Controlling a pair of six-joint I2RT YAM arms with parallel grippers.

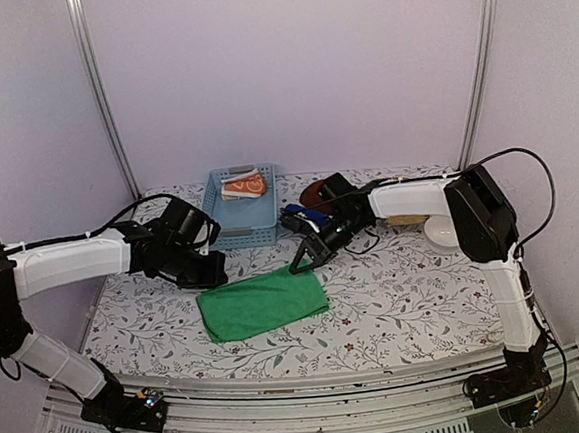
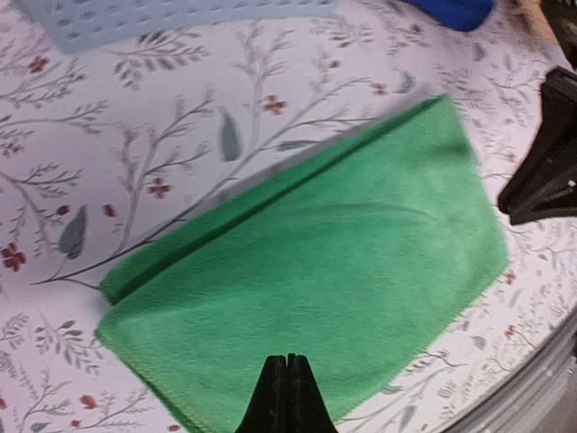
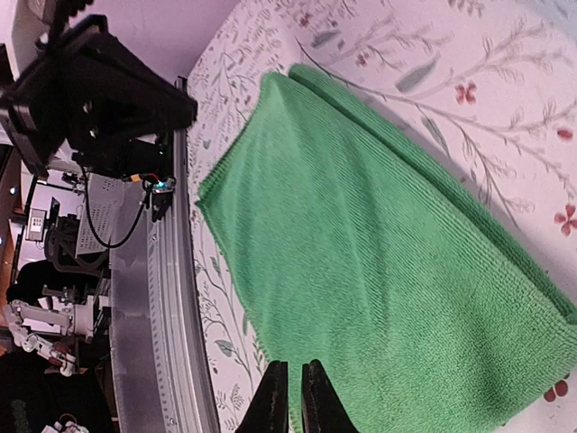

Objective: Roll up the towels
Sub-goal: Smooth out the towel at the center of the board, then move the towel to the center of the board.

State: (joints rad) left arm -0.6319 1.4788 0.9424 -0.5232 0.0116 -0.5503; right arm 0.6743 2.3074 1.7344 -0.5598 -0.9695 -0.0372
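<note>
orange towel [image 1: 244,186] in basket [image 1: 243,236], overhead only

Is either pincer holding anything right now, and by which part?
Neither. The left pincer is shut on nothing over the green towel; the right pincer is barely parted, and the towel is lying flat.

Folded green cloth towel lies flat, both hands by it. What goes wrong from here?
1. The left hand is shut above the green cloth towel and holds nothing; pressing down would likely drag the cloth, not roll it.
2. The towel lies in folded layers; the barely parted right hand may pinch only the top one and unfold it.
3. Its near edge lies close to the metal front rail; dragging that way could push it off.
</note>
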